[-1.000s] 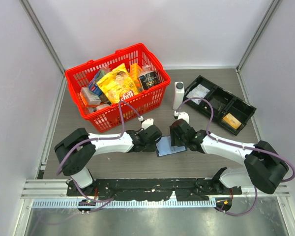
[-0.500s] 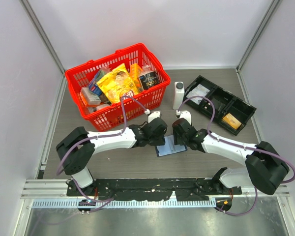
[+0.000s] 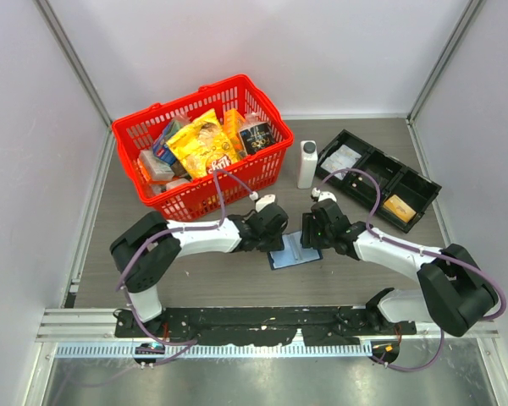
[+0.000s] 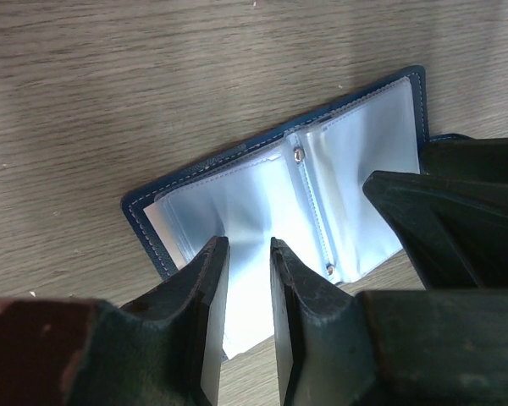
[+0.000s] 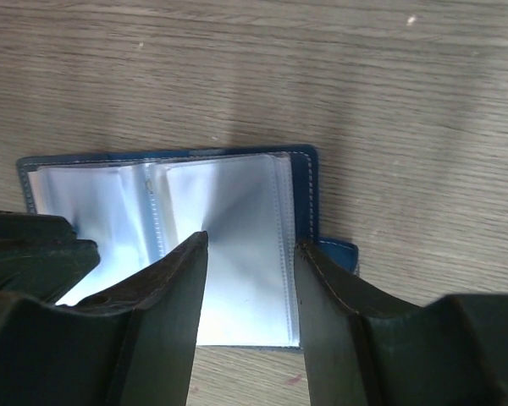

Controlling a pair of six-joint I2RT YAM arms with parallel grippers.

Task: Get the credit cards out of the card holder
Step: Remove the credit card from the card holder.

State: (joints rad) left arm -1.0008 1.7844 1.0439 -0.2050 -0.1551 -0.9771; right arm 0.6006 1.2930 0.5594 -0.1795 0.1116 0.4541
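The navy card holder [image 3: 289,254] lies open on the table between my two grippers, its pale clear sleeves facing up. In the left wrist view my left gripper [image 4: 250,247] hangs over the left page of the card holder [image 4: 347,161], jaws a narrow gap apart with nothing pinched. In the right wrist view my right gripper [image 5: 250,241] stands open and wider over the right page of the card holder [image 5: 237,199], one fingertip [image 5: 309,254] at the navy edge by the snap tab [image 5: 337,251]. An orange-gold credit card [image 3: 399,207] lies in the black tray. I see no card in the sleeves.
A red basket [image 3: 262,173] full of snack packets stands behind the left arm. A white bottle [image 3: 307,163] stands just behind the card holder. The black compartment tray [image 3: 360,165] at the back right also holds a white packet [image 3: 342,159].
My left gripper has moved right, onto the card holder's left page. My right gripper has shifted a little right and back, toward the holder's right edge.
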